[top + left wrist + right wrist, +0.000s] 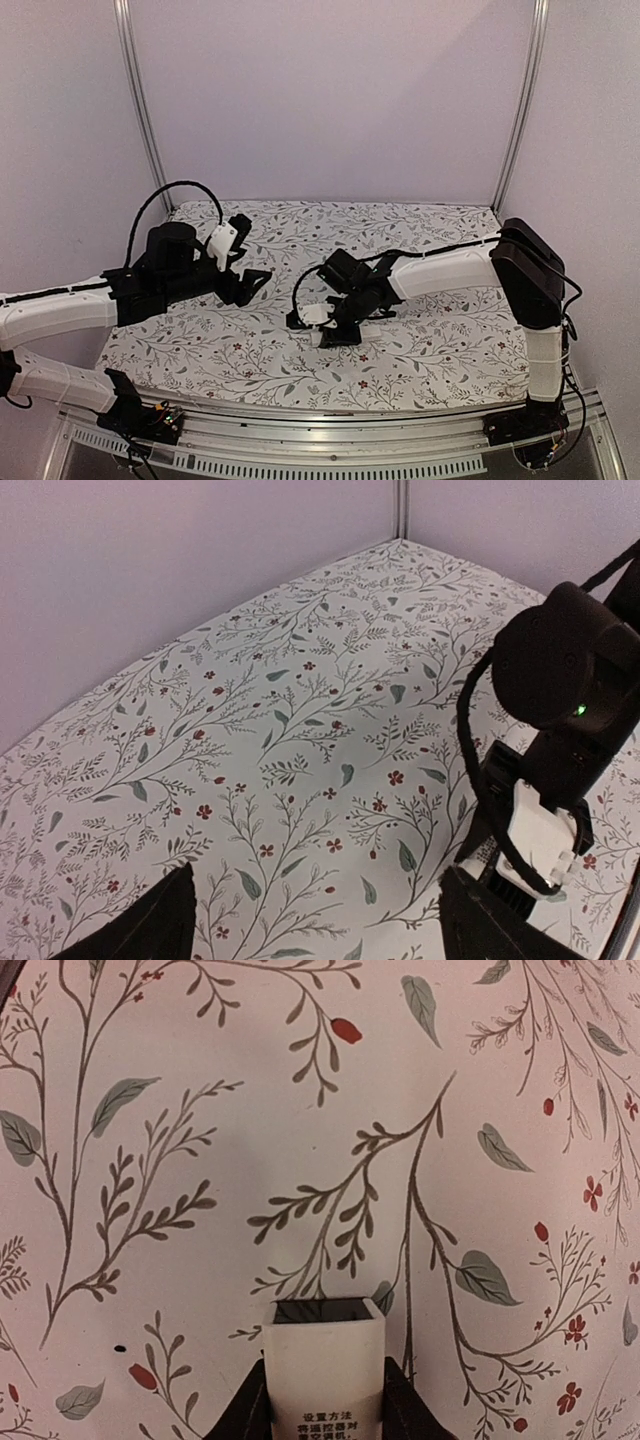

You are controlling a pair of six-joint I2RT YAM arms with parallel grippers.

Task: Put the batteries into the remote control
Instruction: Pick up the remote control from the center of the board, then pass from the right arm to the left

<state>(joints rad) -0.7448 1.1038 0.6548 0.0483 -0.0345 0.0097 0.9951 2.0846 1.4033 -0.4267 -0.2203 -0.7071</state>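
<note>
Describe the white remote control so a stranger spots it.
On the floral tablecloth, follow the right arm to the right gripper. It clamps the slim white plastic remote control, alone in having an open dark end and printed Chinese text.

Matt white plastic remote control (pixel 323 1365), smooth floral-print cloth (pixel 300 680), black plastic fingers (pixel 245 1416)

We get soft, even, rather dim light, violet on the walls (pixel 330 100). Faint shadows lie under the arms (pixel 445 272). The right wrist view runs pinker; there the cloth (pixel 300 1110) and the print on the remote (pixel 322 1375) look sharp.
</note>
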